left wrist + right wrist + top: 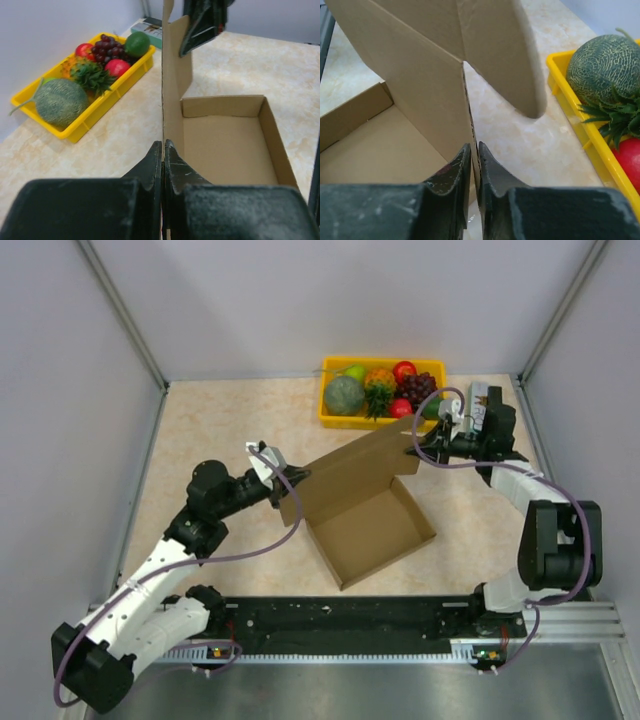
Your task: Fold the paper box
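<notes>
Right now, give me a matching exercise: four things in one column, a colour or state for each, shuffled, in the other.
Things:
1. box
2. melon
3. tray
4. left end effector

Colour or state:
A. yellow
B. shut on the box
C. brown, open on top
D. green, netted

Pairs: 1-C, 2-D, 3-A, 4-B

Mid-table: paper box [375, 525], lid [350, 465] upright on far side. At box's 12 o'clock: tray [355, 422], fruit [345, 395] in it. At tray's 3 o'clock: carton [482, 400].
</notes>
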